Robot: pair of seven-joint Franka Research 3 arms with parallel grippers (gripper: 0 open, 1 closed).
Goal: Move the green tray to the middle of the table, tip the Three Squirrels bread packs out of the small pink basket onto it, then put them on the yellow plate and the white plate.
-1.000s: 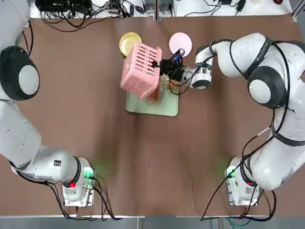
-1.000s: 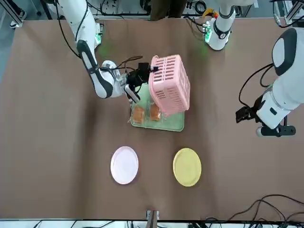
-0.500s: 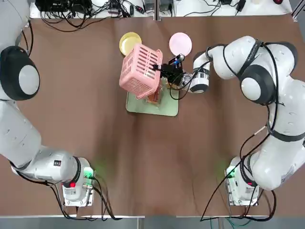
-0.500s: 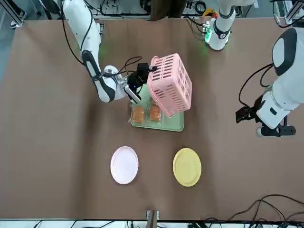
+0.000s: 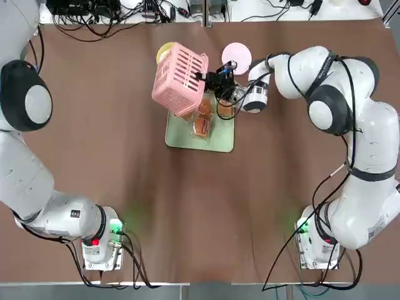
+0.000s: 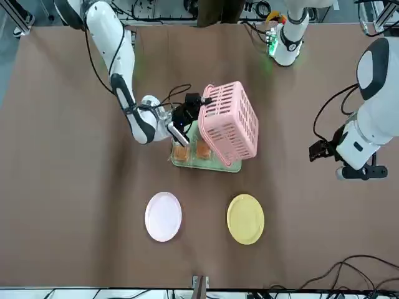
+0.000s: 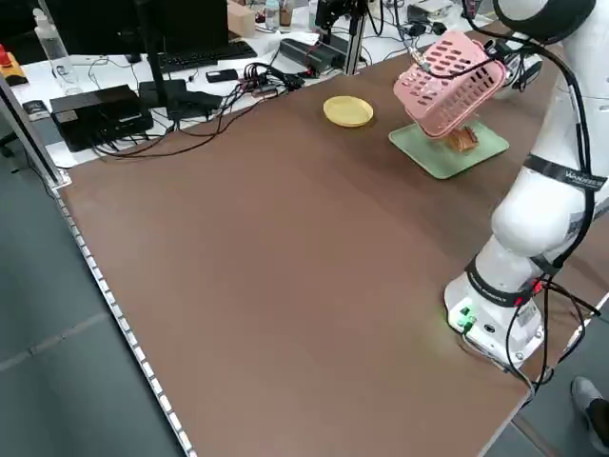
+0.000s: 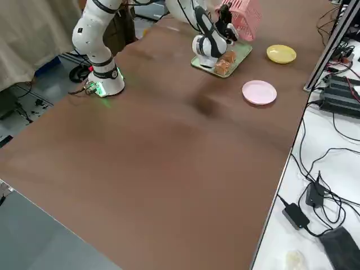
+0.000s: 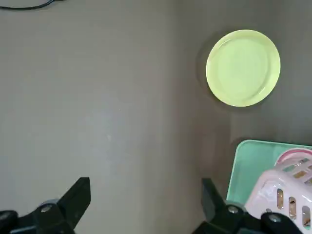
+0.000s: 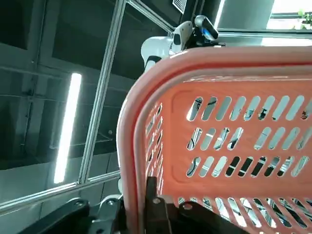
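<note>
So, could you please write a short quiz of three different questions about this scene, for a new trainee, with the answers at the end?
1. True or false: the small pink basket stands upright on the table.
2. Where do the Three Squirrels bread packs lie? A) on the yellow plate B) on the green tray C) on the white plate
3. Fill in: the basket is held by the ___ gripper; the left gripper hangs open off to the side.

Key: 1. False, it is tipped and lifted above the tray. 2. B; both plates are bare. 3. right, shut on the basket's rim.
</note>
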